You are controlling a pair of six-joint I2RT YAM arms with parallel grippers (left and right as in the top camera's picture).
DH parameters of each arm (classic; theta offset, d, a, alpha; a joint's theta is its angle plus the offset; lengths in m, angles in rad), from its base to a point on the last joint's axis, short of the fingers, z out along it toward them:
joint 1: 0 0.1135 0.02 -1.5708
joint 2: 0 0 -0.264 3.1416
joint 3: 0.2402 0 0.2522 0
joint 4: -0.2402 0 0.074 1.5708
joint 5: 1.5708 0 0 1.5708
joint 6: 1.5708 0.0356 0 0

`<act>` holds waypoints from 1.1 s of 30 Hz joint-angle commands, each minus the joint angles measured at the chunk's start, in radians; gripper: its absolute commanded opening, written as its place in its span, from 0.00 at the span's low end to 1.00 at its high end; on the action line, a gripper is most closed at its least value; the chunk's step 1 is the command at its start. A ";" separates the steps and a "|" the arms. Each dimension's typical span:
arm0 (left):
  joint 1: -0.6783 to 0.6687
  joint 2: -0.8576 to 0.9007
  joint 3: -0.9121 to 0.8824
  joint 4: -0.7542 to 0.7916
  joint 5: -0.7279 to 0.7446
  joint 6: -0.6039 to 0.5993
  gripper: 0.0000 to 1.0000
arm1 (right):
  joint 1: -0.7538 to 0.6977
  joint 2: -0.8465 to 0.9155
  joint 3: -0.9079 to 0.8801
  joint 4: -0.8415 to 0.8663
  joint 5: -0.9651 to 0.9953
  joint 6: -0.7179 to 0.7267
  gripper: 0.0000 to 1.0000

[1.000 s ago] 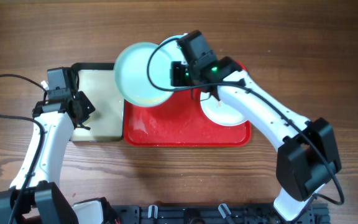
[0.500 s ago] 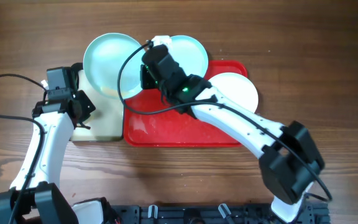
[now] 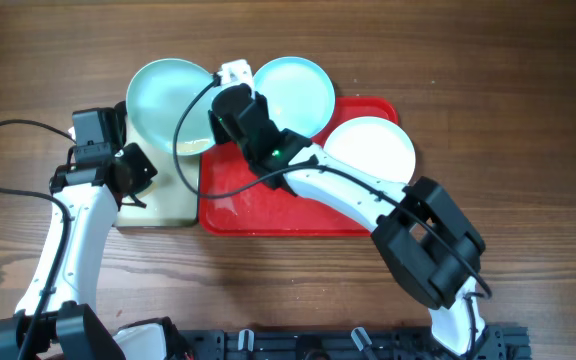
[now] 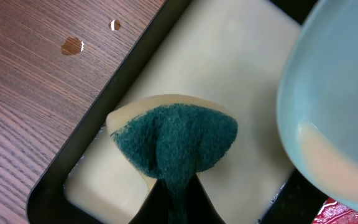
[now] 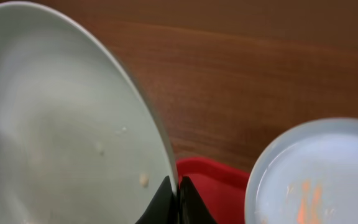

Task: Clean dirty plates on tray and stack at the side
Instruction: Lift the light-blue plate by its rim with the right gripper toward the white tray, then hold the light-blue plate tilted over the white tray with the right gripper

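Overhead view: the right gripper [image 3: 218, 118] reaches toward 10 o'clock across the red tray [image 3: 268, 208] and is clamped on the rim of the held aqua plate [image 3: 168, 100]. This plate is off the red tray, above the 1 o'clock corner of the black-rimmed tray [image 3: 158, 215]. A pale cream-orange pool lies at its edge around 5 o'clock. The second aqua plate [image 3: 290, 92] sits at 12 o'clock of the red tray, partly over its far rim. The white plate [image 3: 370, 150] lies at the 2 o'clock corner of the red tray. The red tray floor looks wet near its 9 o'clock side.

In the right wrist view the two fingers [image 5: 166, 194] are closed on the thin edge of the held aqua plate [image 5: 55, 124], which has small specks on it. The second aqua plate [image 5: 316, 180] at 4 o'clock shows orange smears.

In the left wrist view the left gripper [image 4: 173, 190] pinches a sponge [image 4: 176, 140], green face toward the camera with a yellow layer behind. The sponge is over the cream inside of the black-rimmed tray [image 4: 92, 134]; I cannot tell if it touches it. Two small drops [image 4: 73, 45] lie on the wooden table [image 4: 30, 93] at 10 o'clock.
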 commanded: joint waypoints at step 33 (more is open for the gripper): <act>0.005 -0.019 -0.005 0.007 0.018 0.011 0.04 | 0.072 0.017 0.019 0.419 0.037 -0.979 0.04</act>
